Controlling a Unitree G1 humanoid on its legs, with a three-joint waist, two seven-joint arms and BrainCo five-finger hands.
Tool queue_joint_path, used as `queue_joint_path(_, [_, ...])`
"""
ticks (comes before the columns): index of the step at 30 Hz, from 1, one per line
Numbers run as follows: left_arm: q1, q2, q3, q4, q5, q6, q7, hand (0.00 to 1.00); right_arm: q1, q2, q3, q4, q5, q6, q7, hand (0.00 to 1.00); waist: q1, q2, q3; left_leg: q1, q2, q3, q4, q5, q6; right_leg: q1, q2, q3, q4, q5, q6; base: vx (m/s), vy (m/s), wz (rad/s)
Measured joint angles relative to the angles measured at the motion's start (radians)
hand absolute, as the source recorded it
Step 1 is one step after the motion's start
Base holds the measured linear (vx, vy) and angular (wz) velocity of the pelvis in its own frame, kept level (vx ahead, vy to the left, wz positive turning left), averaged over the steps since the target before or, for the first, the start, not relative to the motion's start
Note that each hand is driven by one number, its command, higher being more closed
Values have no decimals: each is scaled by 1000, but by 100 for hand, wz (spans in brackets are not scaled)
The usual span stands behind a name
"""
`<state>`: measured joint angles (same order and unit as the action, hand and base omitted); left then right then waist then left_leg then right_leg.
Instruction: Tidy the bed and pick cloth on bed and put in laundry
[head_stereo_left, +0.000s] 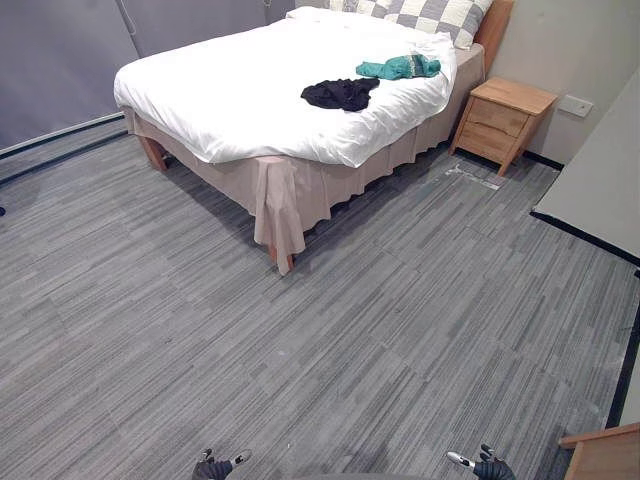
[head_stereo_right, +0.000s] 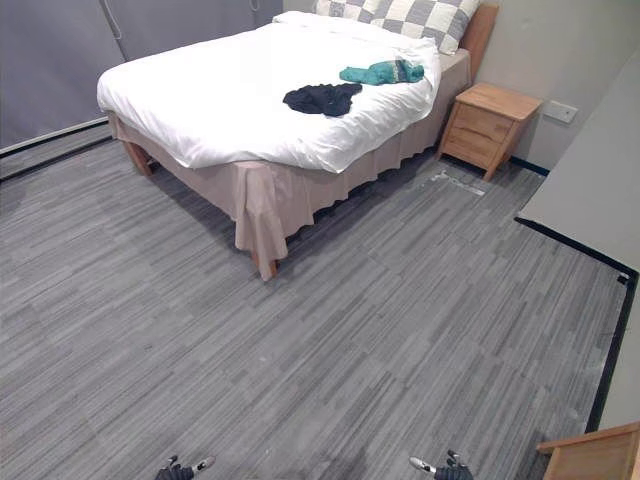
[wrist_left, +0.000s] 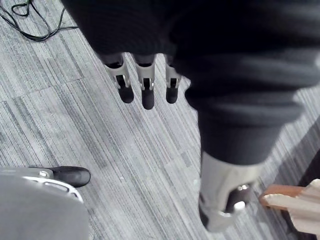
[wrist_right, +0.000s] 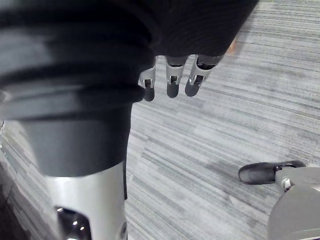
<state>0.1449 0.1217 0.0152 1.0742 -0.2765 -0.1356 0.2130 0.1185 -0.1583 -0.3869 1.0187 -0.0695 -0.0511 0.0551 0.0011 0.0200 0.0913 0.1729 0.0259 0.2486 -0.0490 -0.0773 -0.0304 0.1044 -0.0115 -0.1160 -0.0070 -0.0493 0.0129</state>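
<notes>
Grey plank floor (head_stereo_left: 330, 330) lay beneath both hands. The bed (head_stereo_left: 230, 95), under a white cover, stood well ahead of them and more toward the left hand's side. A wooden nightstand (head_stereo_left: 505, 120) stood far ahead of the right hand, just beside the bed. The black cloth (head_stereo_left: 342, 94) lay on the cover, well apart from either hand, with the teal cloth (head_stereo_left: 398, 68) near it, farther off. Left hand (wrist_left: 146, 87) and right hand (wrist_right: 171, 80) hung low, fingers straight and relaxed, holding nothing.
</notes>
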Motion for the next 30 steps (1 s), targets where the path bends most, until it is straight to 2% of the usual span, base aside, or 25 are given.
queue_joint_path(2, [-15, 3, 13, -4, 1, 29, -1, 0, 1, 3, 13, -5, 2, 35, -9, 0, -1, -3, -2, 2, 0, 5, 0, 0, 0, 0, 1, 10, 0, 1, -1, -18, -22, -6])
queue_joint_path(5, [-36, 7, 49, -5, 10, 62, -11, 0, 3, 2, 19, -19, 3, 61, -15, 0, -2, -6, -2, 3, 1, 10, 0, 0, 0, 0, 2, 12, 0, 3, -3, -17, -29, -6])
queue_joint_path(9, [-42, 17, 78, -27, 18, 84, -62, 0, 8, -2, 38, -22, 7, 60, -13, 0, -6, -10, -2, 5, 3, 15, 0, 0, -1, 1, 4, 14, -1, 3, -4, -17, -37, -3])
queue_joint_path(13, [-44, 19, 84, -43, 20, 96, -84, 0, 10, -1, 39, -22, 32, 58, -8, 0, -8, -10, -3, 8, 3, 15, 0, 0, -1, 3, 4, 14, -1, 4, -4, -28, -36, 0])
queue_joint_path(16, [-43, 19, 84, -43, 40, 99, -85, 0, 10, -1, 55, -22, 33, 58, -10, 0, -10, -11, -2, 7, 3, 14, 0, 0, -1, 1, 4, 13, 4, 3, -5, -35, -34, 0])
queue_joint_path(21, [-34, 31, 84, -45, 60, 103, -81, 0, 9, 0, 80, -22, 33, 60, -17, 0, -11, -11, 16, 5, 6, 20, 18, -8, -11, -39, -4, 15, 98, -43, -5, -41, -27, -2])
queue_joint_path(24, [-20, 54, 90, -71, 60, 103, -78, 0, 2, -2, 80, -20, 36, 55, -17, 0, -8, -8, 47, -30, 25, 47, 118, -83, -29, -57, -3, 19, 158, -94, -12, -63, -54, -16])
queue_joint_path(25, [-10, 53, 122, -83, 59, 102, -65, 0, -1, -11, 81, -20, 45, 49, -15, 0, -7, -3, 47, -86, 57, 74, 238, -164, -43, -96, 3, 14, 241, -143, -27, -21, -99, -29])
queue_joint_path(26, [-10, 52, 125, -83, 59, 102, -61, 0, -1, -17, 84, -20, 48, 48, -14, 0, -6, 0, 47, -101, 67, 84, 269, -185, -50, -113, 3, 11, 280, -158, -30, 81, -114, -41])
queue_joint_path(27, [4, 53, 131, -87, 58, 99, -59, 0, -2, -37, 106, -19, 48, 48, -11, 0, -1, 3, 48, -125, 91, 123, 338, -216, -79, -157, -2, -15, 374, -195, -39, 136, -119, -45])
queue_joint_path(28, [17, 51, 146, -88, 56, 96, -59, 0, -9, -60, 135, -18, 47, 47, -5, 0, 3, 0, 52, -180, 132, 146, 509, -241, -98, -174, -12, -32, 416, -252, -71, 133, -94, -37])
queue_joint_path(30, [8, 48, 151, -87, 56, 97, -61, 0, -14, -71, 138, -4, 47, 46, -5, 0, -7, 24, 77, -292, 202, 133, 761, -210, -56, -182, 0, -42, 449, -282, -75, 82, -83, -7])
